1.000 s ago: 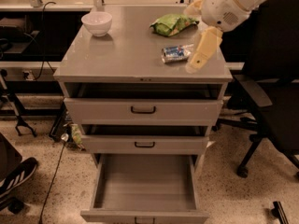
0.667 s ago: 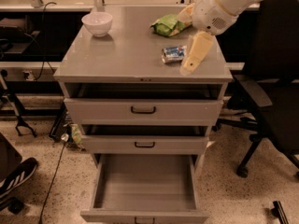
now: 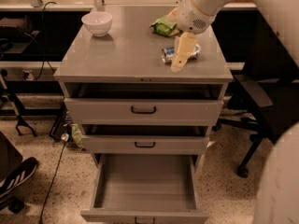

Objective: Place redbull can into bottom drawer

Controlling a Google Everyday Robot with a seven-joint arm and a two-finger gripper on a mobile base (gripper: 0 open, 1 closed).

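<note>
The redbull can (image 3: 168,54) lies on its side on the grey cabinet top (image 3: 126,55), near the right front. My gripper (image 3: 179,63) hangs down from the upper right, right over the can, and hides its middle. The bottom drawer (image 3: 145,183) is pulled out, plain grey inside, with nothing in it, and its small dark handle (image 3: 144,220) is at the frame's lower edge.
A white bowl (image 3: 96,22) stands at the back left of the top and a green snack bag (image 3: 164,27) at the back right. The two upper drawers (image 3: 143,110) are slightly open. A black office chair (image 3: 261,106) stands to the right, and cables run along the floor at the left.
My gripper has moved left and down from beside the can to directly over it. The can and the drawers have not moved.
</note>
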